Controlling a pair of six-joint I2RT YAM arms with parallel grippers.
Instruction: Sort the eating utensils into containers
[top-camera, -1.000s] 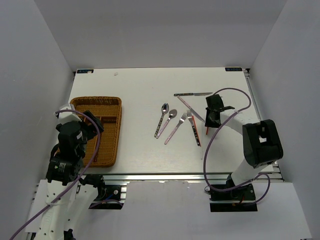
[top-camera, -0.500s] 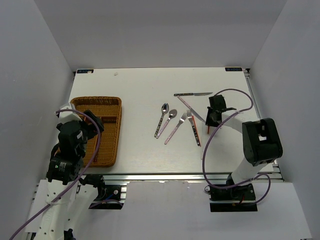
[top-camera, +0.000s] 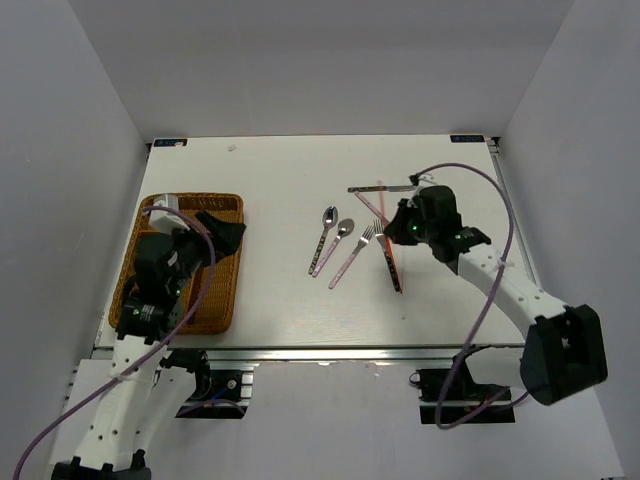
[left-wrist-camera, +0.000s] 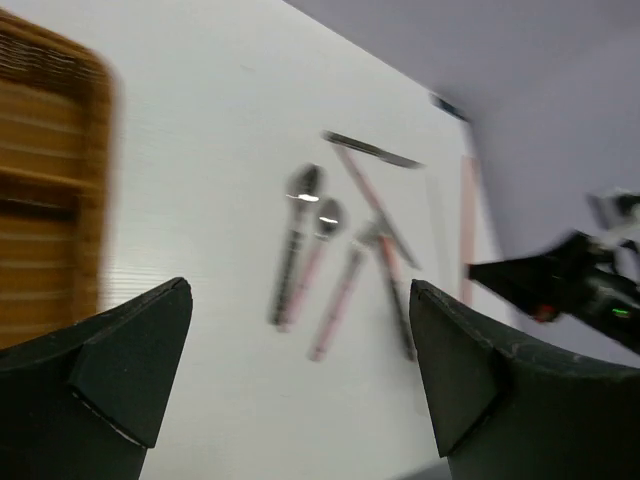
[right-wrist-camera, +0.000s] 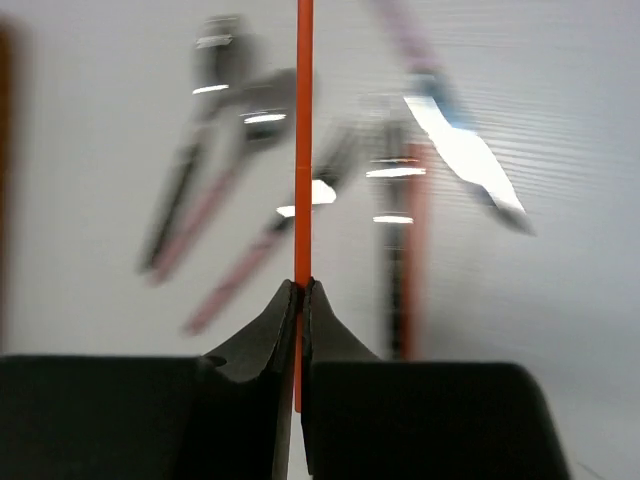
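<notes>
My right gripper (top-camera: 397, 228) is shut on a thin red chopstick (right-wrist-camera: 303, 150) and holds it above the table, over the loose utensils; the stick juts straight out past the closed fingertips (right-wrist-camera: 302, 285). Below lie two spoons (top-camera: 328, 228), a pink-handled fork (top-camera: 352, 255), a dark-handled fork (top-camera: 389, 262) with a second red chopstick beside it, a pink-handled knife (top-camera: 375, 212) and a dark-handled knife (top-camera: 385, 188). The brown wicker tray (top-camera: 228, 205) stands at the left. My left gripper (top-camera: 218, 232) is open and empty above the tray's right edge (left-wrist-camera: 300, 370).
The left wrist view shows the tray's corner (left-wrist-camera: 50, 190) at the left and the blurred utensils (left-wrist-camera: 330, 260) in the middle. The white walls enclose the table on three sides. The right arm's purple cable (top-camera: 490, 290) loops over the table's right part.
My right arm has unfolded and swung left, lifting the red chopstick over the cutlery. My left arm has moved forward and right over the tray.
</notes>
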